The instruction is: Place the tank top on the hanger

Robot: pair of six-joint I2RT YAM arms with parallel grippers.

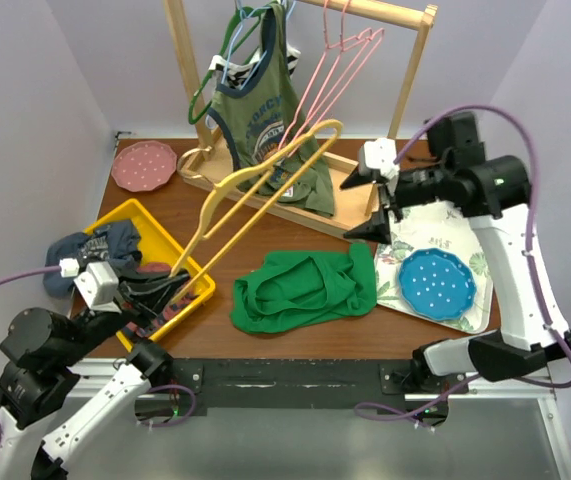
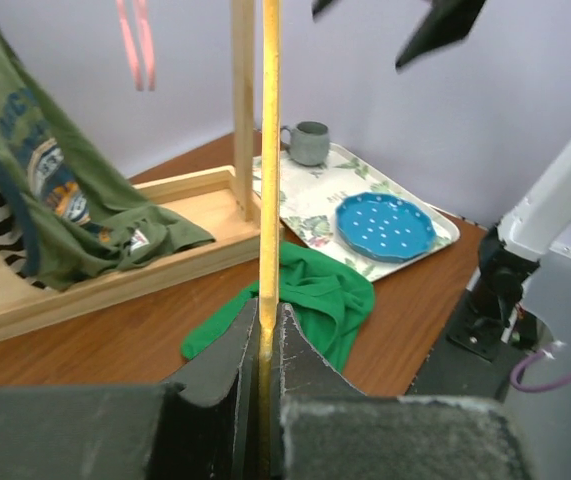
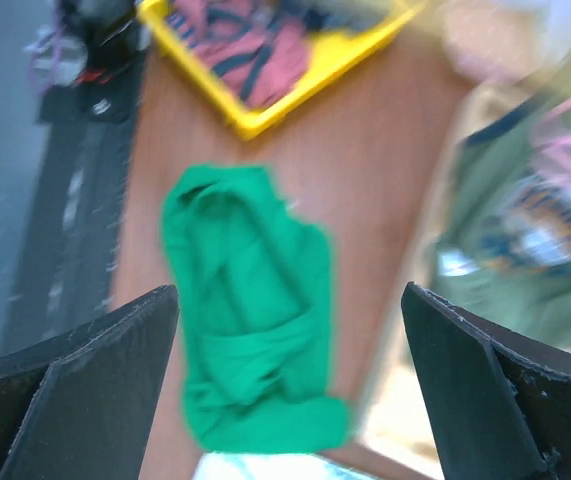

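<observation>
On the surface [image 1: 265, 338], centre and towards the near edge, the tank top [image 1: 305, 288] lies in a crumpled heap; its long axis runs left to right in the top view.

Right gripper [image 1: 363, 207]: empty, fingers spread wide; it hovers above the left edge of the floral tray [image 1: 457, 240], so the heap lies below it, to its left and nearer the arm bases. In the right wrist view the tank top [image 3: 250, 300] sits below and between the two fingers, which straddle its narrow way.

Left gripper [image 1: 177, 272]: closed on the lower end of the hanger [image 1: 265, 190], over the yellow bin [image 1: 130, 210]; the hanger slants up and rear-right, its far end high beside the wooden rack [image 1: 400, 70], well apart from the fabric.

Judgement: the right arm is free; the coming move is to take the hanger from the left gripper.
</observation>
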